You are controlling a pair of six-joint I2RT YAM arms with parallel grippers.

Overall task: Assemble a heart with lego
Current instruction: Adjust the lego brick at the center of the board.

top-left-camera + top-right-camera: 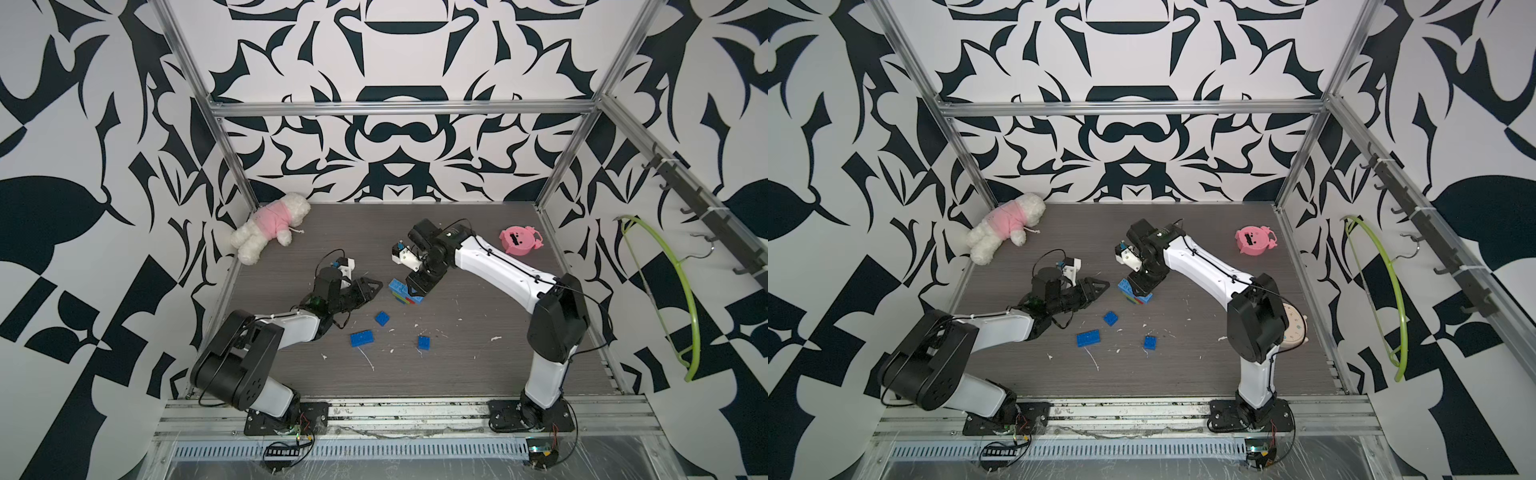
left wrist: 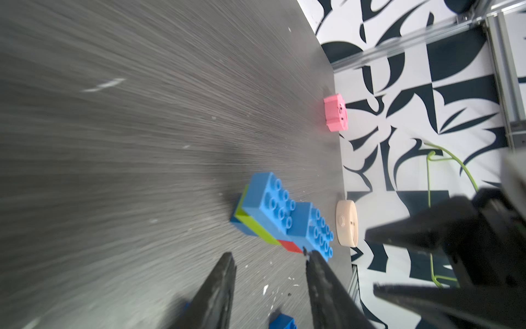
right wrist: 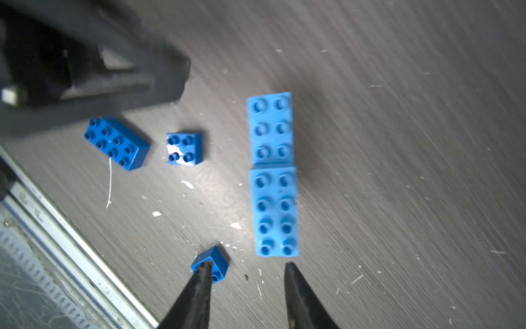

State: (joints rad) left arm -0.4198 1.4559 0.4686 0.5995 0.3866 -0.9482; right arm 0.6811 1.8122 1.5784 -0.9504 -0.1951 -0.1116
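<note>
The heart (image 1: 400, 291) (image 1: 1126, 290) is a partial cluster of joined lego in both top views: light blue bricks over lime green, red and blue. It stands mid-table. The left wrist view shows the heart (image 2: 273, 210) from the side, just beyond my left gripper (image 2: 270, 256), whose jaws stand apart and empty. My left gripper (image 1: 372, 286) lies low to the cluster's left. My right gripper (image 1: 417, 289) hangs over the cluster's right end, open and empty; the right wrist view shows it (image 3: 248, 266) just short of the heart's studded top (image 3: 273, 173).
Three loose blue bricks lie nearer the front: a 2x2 (image 1: 382, 318), a 2x4 (image 1: 361, 338) and another 2x2 (image 1: 424, 342). A plush toy (image 1: 270, 226) lies back left, a pink round toy (image 1: 519, 240) back right. A beige disc (image 1: 1296, 328) sits behind my right arm.
</note>
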